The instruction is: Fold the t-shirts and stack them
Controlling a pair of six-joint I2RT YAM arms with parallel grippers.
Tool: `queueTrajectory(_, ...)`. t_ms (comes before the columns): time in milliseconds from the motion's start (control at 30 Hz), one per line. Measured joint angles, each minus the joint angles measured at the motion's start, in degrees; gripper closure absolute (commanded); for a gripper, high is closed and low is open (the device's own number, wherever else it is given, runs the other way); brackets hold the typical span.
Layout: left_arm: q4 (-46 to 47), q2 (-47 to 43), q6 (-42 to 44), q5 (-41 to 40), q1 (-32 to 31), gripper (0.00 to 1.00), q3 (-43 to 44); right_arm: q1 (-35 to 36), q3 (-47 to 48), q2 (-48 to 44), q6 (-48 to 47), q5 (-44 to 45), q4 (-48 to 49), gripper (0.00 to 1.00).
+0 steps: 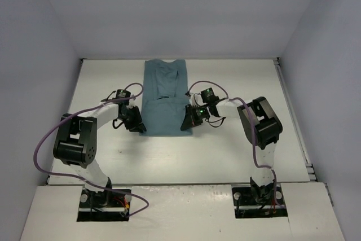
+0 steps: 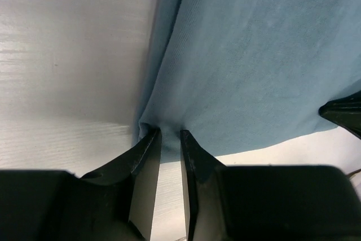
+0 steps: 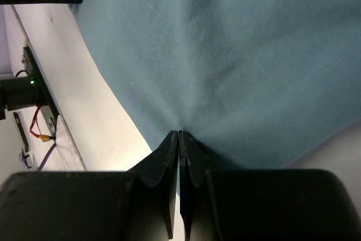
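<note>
Teal t-shirt (image 1: 163,91) looks soft, light, limp; left gripper (image 2: 167,135) and right gripper (image 3: 179,135) pinch its hem corners at 7 and 5 o'clock.

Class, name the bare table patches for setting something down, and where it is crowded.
Bare table: far-left corner beside the teal t-shirt; far-right corner beside it; near band between its hem and the arm bases. Crowded: the hem, where the left gripper and right gripper pinch it.
</note>
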Motion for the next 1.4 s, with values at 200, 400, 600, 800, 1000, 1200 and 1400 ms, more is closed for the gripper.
queueTrajectory(200,-0.36,-1.81,-0.15,0.51,0.46,0.81,-1.24,-2.81,-3.17,-1.91,-0.05,-2.49,1.68,0.86)
queueTrajectory(400,-5.37,-8.83,0.74,-0.01,0.98,0.74,2.08,-3.65,0.73,-6.73,1.48,0.17,-1.80,0.80)
queueTrajectory(600,-4.79,-4.39,3.14,1.29,1.05,0.76,20.49,-3.90,13.19,-6.09,3.10,0.77,-1.06,0.80)
queueTrajectory(800,-3.48,10.15,4.94,2.95,1.05,0.78,30.76,-3.90,21.58,2.38,4.03,1.76,-0.44,0.83)
queueTrajectory(1000,-3.38,20.56,6.22,3.79,1.05,0.81,31.26,-4.26,22.77,11.52,3.99,3.09,-1.20,0.84)
queueTrajectory(1200,-0.17,20.39,6.23,4.80,2.17,0.85,26.97,-5.53,21.90,13.18,3.71,2.62,-0.18,0.84)
queueTrajectory(1400,2.71,18.54,4.71,7.79,7.13,0.85,22.76,-7.43,19.71,13.08,3.69,-0.15,2.51,0.81)
